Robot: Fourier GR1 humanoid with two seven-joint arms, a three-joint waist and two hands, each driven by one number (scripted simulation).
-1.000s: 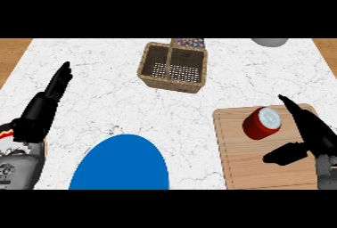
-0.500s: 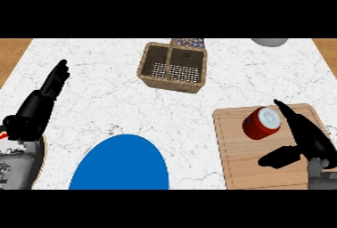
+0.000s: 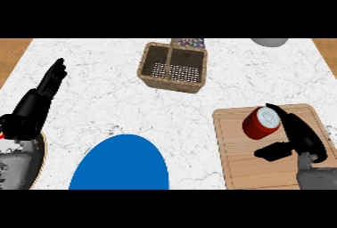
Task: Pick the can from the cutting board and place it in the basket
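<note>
- While the red can (image 3: 262,124) with a silver top sits on the wooden cutting board (image 3: 250,165), the right robot hand (image 3: 301,134) is closing around its right side, fingers curved, holding nothing yet.
- The woven basket (image 3: 172,83) stands well apart.
- The left robot hand (image 3: 36,104) rests open at left.

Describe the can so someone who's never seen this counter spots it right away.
On the white marble counter, find the wooden cutting board at the near right. The can sits on its far left part, beside the right robot hand. It's the only red cylinder, with a pale top.
</note>
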